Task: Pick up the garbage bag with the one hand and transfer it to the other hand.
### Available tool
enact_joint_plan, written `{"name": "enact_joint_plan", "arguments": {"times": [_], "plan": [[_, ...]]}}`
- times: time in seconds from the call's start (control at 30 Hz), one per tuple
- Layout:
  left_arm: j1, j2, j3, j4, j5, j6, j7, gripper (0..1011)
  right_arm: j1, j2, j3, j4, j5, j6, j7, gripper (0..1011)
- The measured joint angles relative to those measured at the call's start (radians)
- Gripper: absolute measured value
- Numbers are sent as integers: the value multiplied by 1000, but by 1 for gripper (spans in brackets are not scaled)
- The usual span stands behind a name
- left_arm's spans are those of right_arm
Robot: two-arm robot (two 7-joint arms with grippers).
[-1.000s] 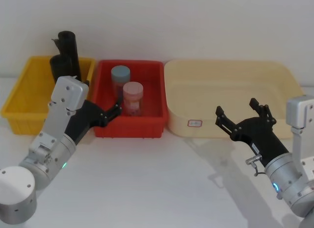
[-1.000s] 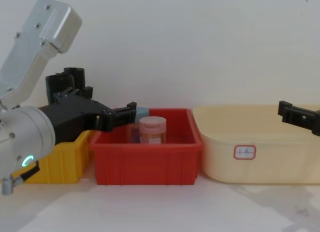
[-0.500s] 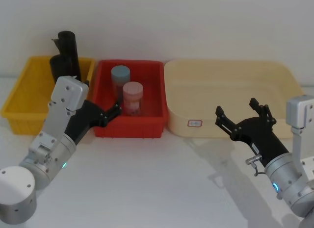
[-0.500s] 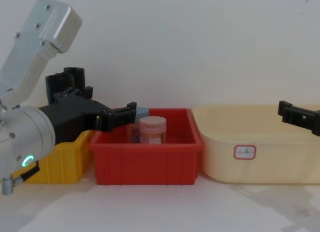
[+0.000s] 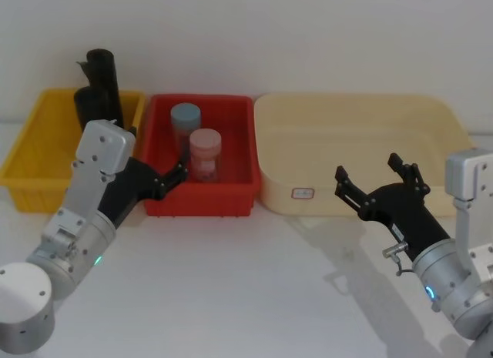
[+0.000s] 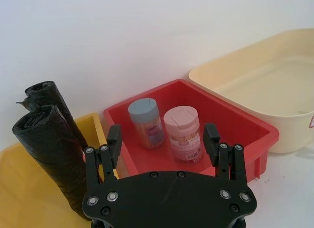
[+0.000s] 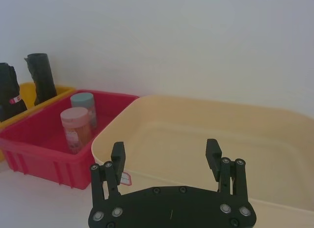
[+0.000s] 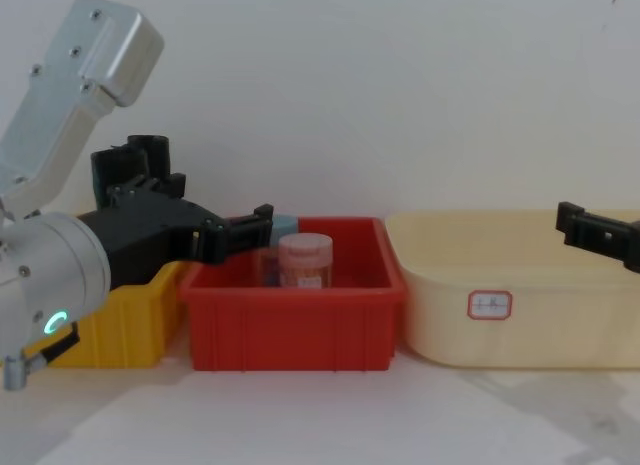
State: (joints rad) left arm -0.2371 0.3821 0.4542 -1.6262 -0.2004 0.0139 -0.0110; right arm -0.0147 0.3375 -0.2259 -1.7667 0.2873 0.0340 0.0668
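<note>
Silver left arm (image 5: 100,154), teal-ringed; silver right arm (image 5: 454,285), blue-ringed; flat black left gripper (image 6: 162,137) and right gripper (image 7: 165,150), both dotted with silver screws.

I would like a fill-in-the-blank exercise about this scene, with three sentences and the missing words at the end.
1. The garbage bag stands in the ___ bin.
2. The red crate holds ___ jars.
3. The left gripper and the right gripper both have their fingers ___.

Missing words: yellow; two; open.

Matte black garbage bag (image 6: 51,159); yellow bin (image 5: 31,190); red bin (image 5: 208,205); cream tub (image 5: 273,190); grey-blue-lidded jar (image 5: 185,116); pink-lidded jar (image 5: 205,145).
</note>
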Motion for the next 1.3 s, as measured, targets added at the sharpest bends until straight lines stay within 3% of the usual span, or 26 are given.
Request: {"name": "enact_joint_plan", "arguments": {"times": [0.9,1.13,1.3], "plan": [[-12,-4,1,3,8,11,-1,1001,5,1,0,2,0,4,6,1001],[-28,-9,1,-16,33,74,21,1001,39,17,3,5,24,42,54,1001],[-26,-9,-12,-57,48,149,52,1001,78,36,5,7,59,98,110,1002]]}}
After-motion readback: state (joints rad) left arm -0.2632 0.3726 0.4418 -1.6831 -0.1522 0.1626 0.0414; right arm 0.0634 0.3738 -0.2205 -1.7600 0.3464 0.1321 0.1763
